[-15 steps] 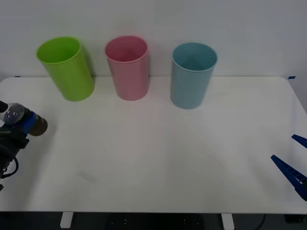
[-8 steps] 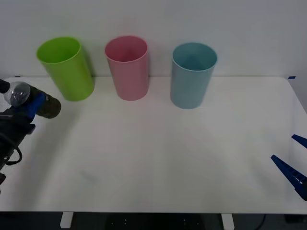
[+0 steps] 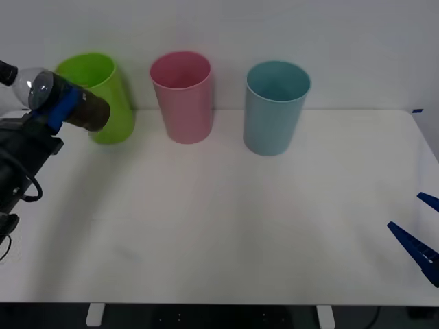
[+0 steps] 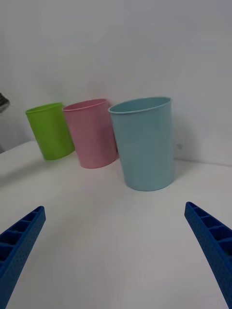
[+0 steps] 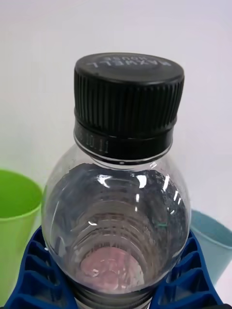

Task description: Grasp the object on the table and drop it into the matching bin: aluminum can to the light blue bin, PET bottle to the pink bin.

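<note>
1. Left gripper (image 3: 58,110): closed around the PET bottle (image 3: 62,103). You carry it clear of the table (image 3: 226,226), at the far left, in front of the lime green bin (image 3: 110,116).
2. Bottle attitude: it lies roughly sideways in the front view, black cap (image 3: 7,71) outward to the left, dark base toward the bins. In the left wrist view the blue ribbed fingers (image 5: 36,270) cup the clear shoulder (image 5: 116,212) from both sides, below the cap.
3. Destination: the pink bin (image 3: 182,96), the middle of three, just to the right of the green one. The light blue bin (image 3: 274,106) stands to its right and is meant for cans.
4. Step in hand: transport. You would do well to pass over the green rim without stopping there, and to centre the bottle above the pink opening before letting go.
5. Hazard: the green mouth is the nearest one, so an early release would likely land in the wrong bin. A sideways bottle may also catch the pink rim, so tip the base downward if you can.
6. Right gripper (image 4: 116,251): spread wide, holding nothing, parked well above the table's near right edge, well apart from the bins.
7. Surface: plain white tabletop with rounded corners, the three bins in a row along its far side.
8. Room: a bare pale wall (image 3: 343,34) close behind the bins.
</note>
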Robot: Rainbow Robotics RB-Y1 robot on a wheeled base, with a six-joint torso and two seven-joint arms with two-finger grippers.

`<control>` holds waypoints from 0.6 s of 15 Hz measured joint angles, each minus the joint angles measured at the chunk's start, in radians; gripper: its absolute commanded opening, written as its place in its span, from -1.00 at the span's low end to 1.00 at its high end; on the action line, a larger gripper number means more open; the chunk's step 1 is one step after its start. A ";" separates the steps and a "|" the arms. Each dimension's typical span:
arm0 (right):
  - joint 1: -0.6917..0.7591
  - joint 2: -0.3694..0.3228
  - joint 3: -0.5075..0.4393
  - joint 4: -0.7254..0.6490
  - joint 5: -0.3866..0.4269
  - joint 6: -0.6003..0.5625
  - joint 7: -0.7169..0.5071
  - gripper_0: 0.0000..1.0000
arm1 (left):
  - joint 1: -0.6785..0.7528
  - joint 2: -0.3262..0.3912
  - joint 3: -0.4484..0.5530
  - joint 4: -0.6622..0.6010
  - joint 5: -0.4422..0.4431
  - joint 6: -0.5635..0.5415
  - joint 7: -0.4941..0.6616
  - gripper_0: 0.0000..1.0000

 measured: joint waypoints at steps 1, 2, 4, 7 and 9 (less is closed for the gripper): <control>0.000 0.000 0.000 0.000 0.000 0.000 0.000 1.00 | -0.038 0.000 -0.022 0.001 -0.027 0.013 0.034 -1.00; 0.000 0.000 0.000 0.000 0.000 0.000 0.000 1.00 | -0.078 0.001 -0.044 0.008 -0.049 0.022 0.068 -1.00; 0.000 0.000 0.000 0.000 0.000 0.000 0.000 1.00 | -0.162 0.001 -0.075 0.056 -0.073 0.026 0.093 -1.00; 0.000 0.000 0.000 0.000 0.000 0.000 0.000 1.00 | -0.310 0.002 -0.110 0.175 -0.091 0.025 0.088 -1.00; 0.000 0.000 0.000 0.000 0.000 0.000 0.000 1.00 | -0.395 0.006 -0.125 0.250 -0.098 0.023 0.085 -0.99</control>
